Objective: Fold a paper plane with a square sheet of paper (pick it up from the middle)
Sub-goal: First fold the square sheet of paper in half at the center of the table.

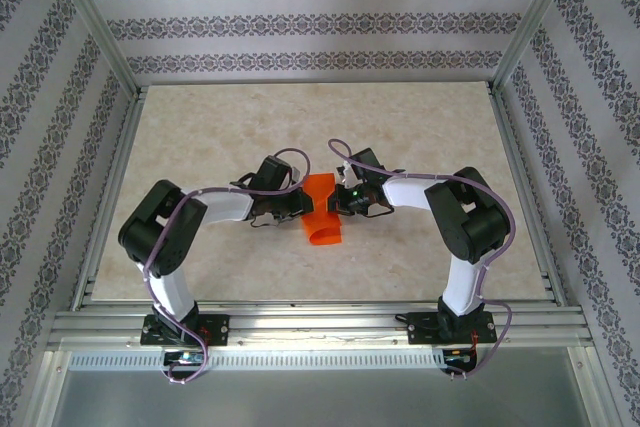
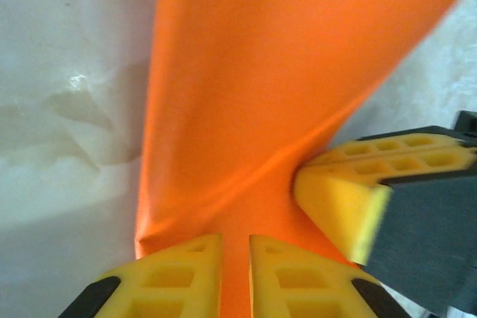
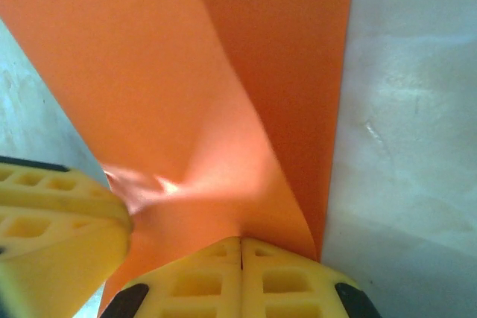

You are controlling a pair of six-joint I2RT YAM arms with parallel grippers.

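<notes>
The orange square sheet of paper (image 1: 324,230) sits folded into a long strip at the table's middle, raised between both grippers. My left gripper (image 1: 297,209) comes in from the left; in its wrist view its yellow tips (image 2: 235,242) stand a narrow gap apart, and the paper (image 2: 261,72) runs through that gap. My right gripper (image 1: 341,201) reaches in from the right and is shut on the paper's edge (image 3: 241,242); a folded flap (image 3: 291,72) lies beyond it. Each wrist view also catches the other gripper's yellow finger (image 2: 339,199) (image 3: 59,217) against the paper.
The beige marbled table top (image 1: 420,137) spreads round the paper on all sides. An aluminium rail (image 1: 320,325) runs along the near edge between the arm bases. Patterned walls with metal posts (image 1: 95,27) close in the back and sides.
</notes>
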